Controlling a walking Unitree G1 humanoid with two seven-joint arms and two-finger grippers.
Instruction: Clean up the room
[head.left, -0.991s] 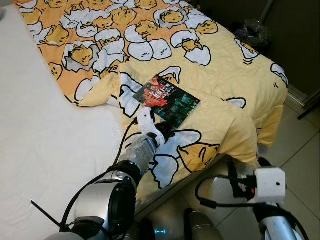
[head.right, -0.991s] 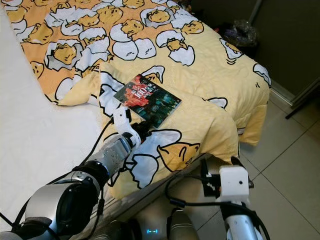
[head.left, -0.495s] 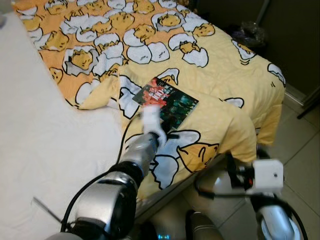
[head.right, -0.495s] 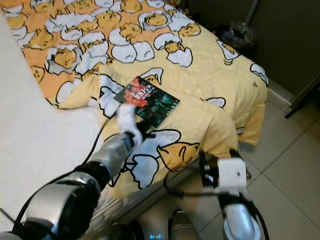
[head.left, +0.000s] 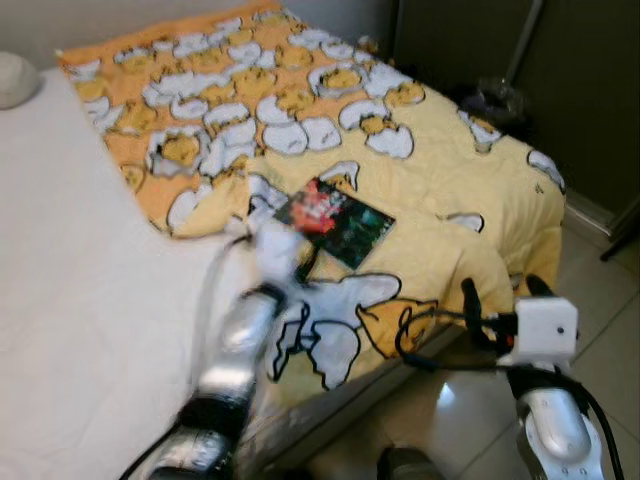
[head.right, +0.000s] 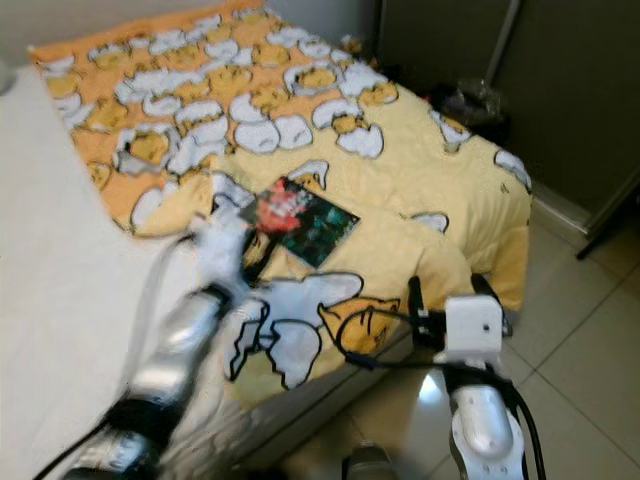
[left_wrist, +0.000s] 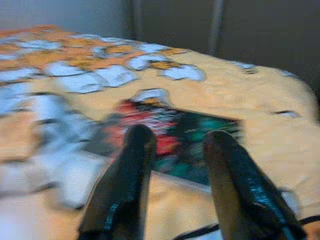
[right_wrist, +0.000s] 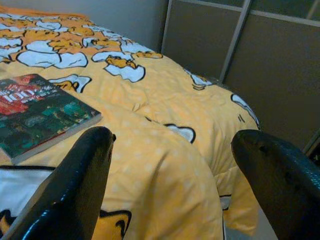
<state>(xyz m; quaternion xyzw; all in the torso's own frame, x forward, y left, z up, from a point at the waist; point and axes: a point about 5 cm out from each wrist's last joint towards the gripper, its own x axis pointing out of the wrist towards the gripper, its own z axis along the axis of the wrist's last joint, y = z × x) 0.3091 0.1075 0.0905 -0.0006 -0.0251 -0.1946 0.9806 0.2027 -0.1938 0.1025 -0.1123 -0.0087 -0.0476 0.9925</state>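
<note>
A dark book (head.left: 338, 212) with a red and green cover lies flat on the yellow egg-print blanket (head.left: 300, 100) near the bed's corner. My left arm reaches over the bed, blurred with motion. My left gripper (left_wrist: 179, 136) is open, its two black fingers (left_wrist: 131, 175) pointing at the book's near edge from just short of it, nothing between them. My right gripper (head.left: 500, 290) is open and wide, held low beside the bed's corner over the floor, apart from the book (right_wrist: 35, 110).
Bare white mattress (head.left: 80, 260) spreads left of the blanket, with a pale pillow (head.left: 15, 78) at the far left. Dark wardrobe doors (head.left: 470, 40) stand beyond the bed, a dark bag (head.left: 495, 95) at their foot. Tiled floor (head.left: 600, 290) lies to the right.
The camera has tilted up, bringing more of the bed into view. My left arm has lifted and is now blurred, its gripper still at the book's near edge. The right arm has risen a little.
</note>
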